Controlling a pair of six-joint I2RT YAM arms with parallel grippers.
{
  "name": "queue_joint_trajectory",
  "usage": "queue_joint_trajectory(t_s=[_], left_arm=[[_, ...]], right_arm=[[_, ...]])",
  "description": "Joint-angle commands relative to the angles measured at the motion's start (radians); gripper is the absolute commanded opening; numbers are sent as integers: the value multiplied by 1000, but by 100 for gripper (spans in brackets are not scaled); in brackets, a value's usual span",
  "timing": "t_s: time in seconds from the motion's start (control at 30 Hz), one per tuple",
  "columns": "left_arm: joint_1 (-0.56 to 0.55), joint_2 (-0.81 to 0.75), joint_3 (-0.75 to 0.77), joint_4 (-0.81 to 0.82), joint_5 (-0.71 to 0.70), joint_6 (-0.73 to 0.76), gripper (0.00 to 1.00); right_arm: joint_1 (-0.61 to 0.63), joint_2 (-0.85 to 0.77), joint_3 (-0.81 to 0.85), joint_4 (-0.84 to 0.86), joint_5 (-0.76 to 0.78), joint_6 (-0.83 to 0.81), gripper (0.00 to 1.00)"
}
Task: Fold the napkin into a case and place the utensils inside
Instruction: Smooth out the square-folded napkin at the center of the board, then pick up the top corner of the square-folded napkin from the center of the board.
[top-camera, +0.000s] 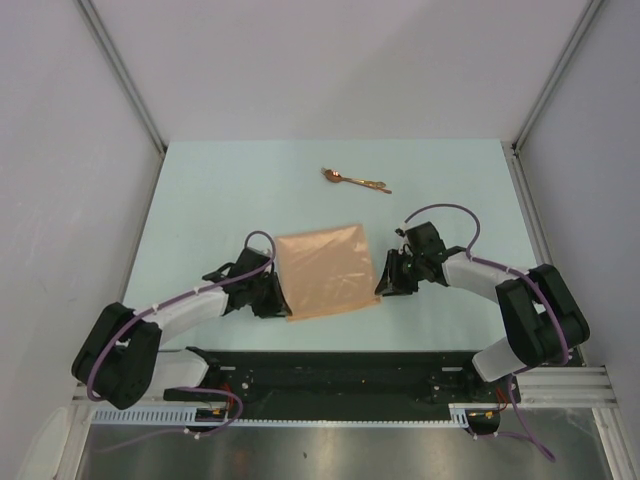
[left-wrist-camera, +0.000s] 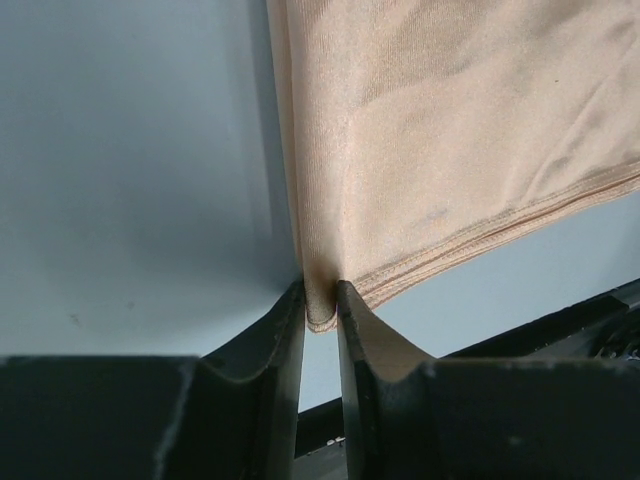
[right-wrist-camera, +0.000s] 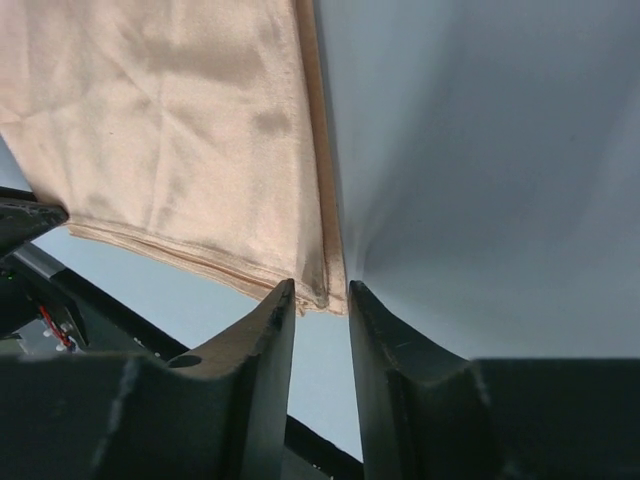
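Note:
The peach napkin (top-camera: 325, 270) lies flat on the table between both arms. My left gripper (top-camera: 284, 304) is at its near left corner. In the left wrist view the two black fingertips (left-wrist-camera: 291, 305) sit on either side of that napkin (left-wrist-camera: 450, 130) corner, but the left gripper (left-wrist-camera: 320, 300) is not yet shut on it. My right gripper (top-camera: 381, 293) sits at the near right corner. In the right wrist view that gripper (right-wrist-camera: 320, 298) straddles the napkin (right-wrist-camera: 170, 120) corner with a thin gap still showing beside the cloth. The copper utensils (top-camera: 355, 180) lie farther back on the table.
The pale green table (top-camera: 200, 200) is bounded by white walls on the left, right and far sides. A black rail (top-camera: 330, 370) carrying the arm bases runs along the near edge, just below the napkin.

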Motion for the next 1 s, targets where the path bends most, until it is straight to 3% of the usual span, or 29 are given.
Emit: queue_joint_trajectory(t_s=[0.0,0.1,0.3,0.5,0.67,0.8,0.83,0.97], left_arm=[[-12,-34,-26,-29,-1,-7,24],[-12,-48,-32,-37,4,-8,20],[-17,-60,-63,-20,19,-21,20],[-17,-71,-54,-20,19,-16,25],[-17,-109,-29,-66,-12,-2,36],[-18,-169,11,-144,-82,10,40],[-18,-184,19,-167,-117,10,40],[-8,-244,74,-192,-186,16,43]], right_arm=[[-5,5,10,56,-47,12,31],[-5,-8,1,64,-51,17,28],[-6,-3,-23,84,-83,37,25],[1,-11,-45,89,-84,42,29],[9,-8,-46,87,-80,43,28],[18,-24,-36,89,-77,52,12],[23,-34,-31,84,-73,51,2],[56,-35,38,29,-48,26,0]])
